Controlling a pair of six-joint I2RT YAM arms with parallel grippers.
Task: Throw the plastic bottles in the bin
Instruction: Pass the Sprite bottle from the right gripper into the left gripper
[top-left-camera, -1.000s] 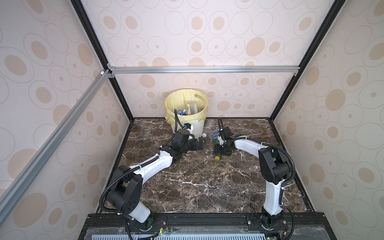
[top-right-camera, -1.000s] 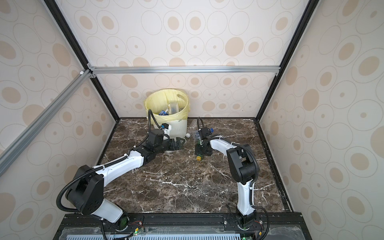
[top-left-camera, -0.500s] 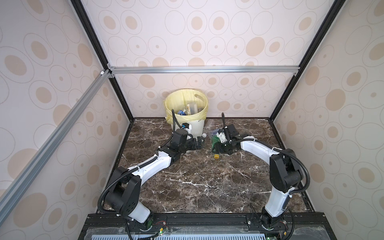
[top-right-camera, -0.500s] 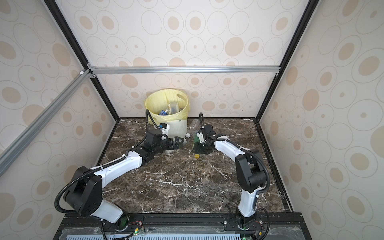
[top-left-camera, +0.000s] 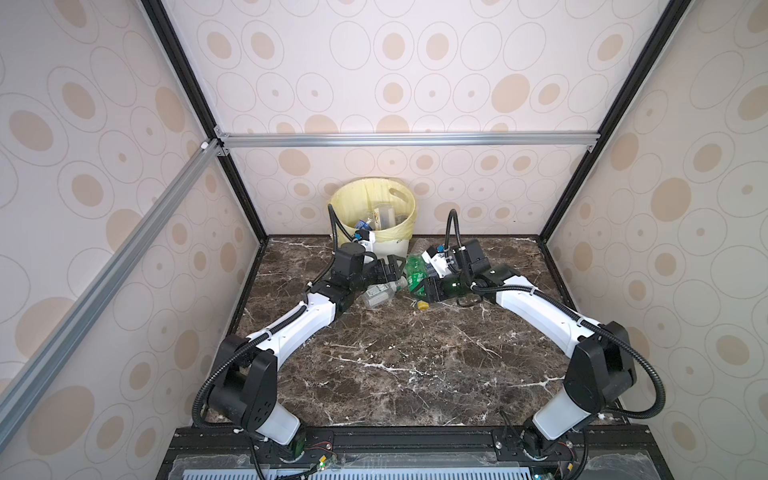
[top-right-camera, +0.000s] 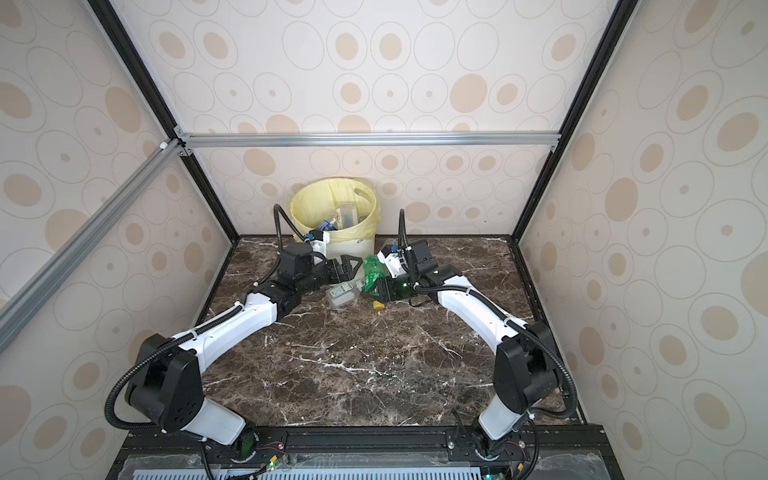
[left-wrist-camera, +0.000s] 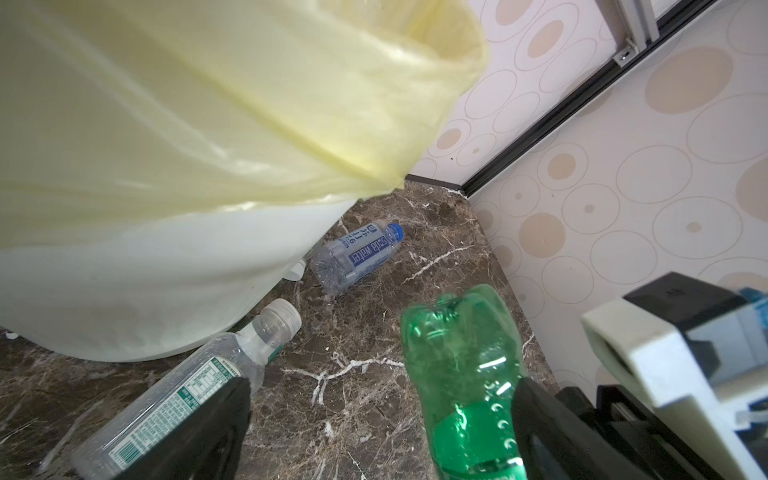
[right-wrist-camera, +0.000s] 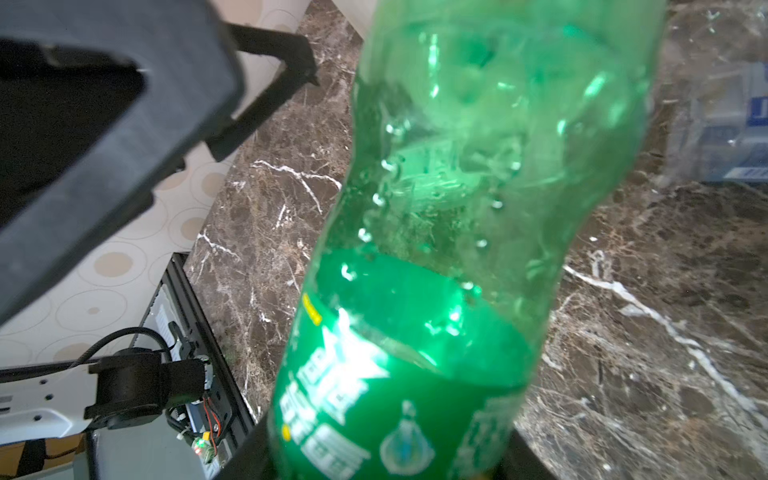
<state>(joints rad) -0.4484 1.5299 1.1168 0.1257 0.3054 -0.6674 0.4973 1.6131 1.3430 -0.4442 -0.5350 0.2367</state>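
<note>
My right gripper (top-left-camera: 424, 287) (top-right-camera: 383, 288) (right-wrist-camera: 386, 461) is shut on a green plastic bottle (top-left-camera: 415, 269) (top-right-camera: 371, 269) (right-wrist-camera: 457, 208), gripping it at its label. The bottle's base tilts up towards the bin (top-left-camera: 390, 248) (top-right-camera: 353, 247) (left-wrist-camera: 124, 291). This cream bin has a yellow bag folded over its rim and stands against the back wall with several bottles (top-left-camera: 382, 214) inside. My left gripper (top-left-camera: 392, 266) (top-right-camera: 348, 266) (left-wrist-camera: 380, 419) hangs open in front of the bin. It hovers over a clear bottle (top-left-camera: 380, 293) (top-right-camera: 343, 293) (left-wrist-camera: 187, 395) that lies on the floor. In the left wrist view the green bottle (left-wrist-camera: 461, 365) sits close to one of that gripper's fingers.
A clear bottle with a blue label (left-wrist-camera: 357, 253) (right-wrist-camera: 727, 124) lies beside the bin's base, near a white cap (left-wrist-camera: 296, 270). A yellow cap (top-left-camera: 423, 306) (top-right-camera: 377, 306) shows just below my right gripper. Walls enclose the marble floor (top-left-camera: 395, 365).
My right gripper has tightened on the green bottle and carried it left and back towards the bin, with the arm stretching out. The left gripper has shifted slightly towards the bin and stays open.
</note>
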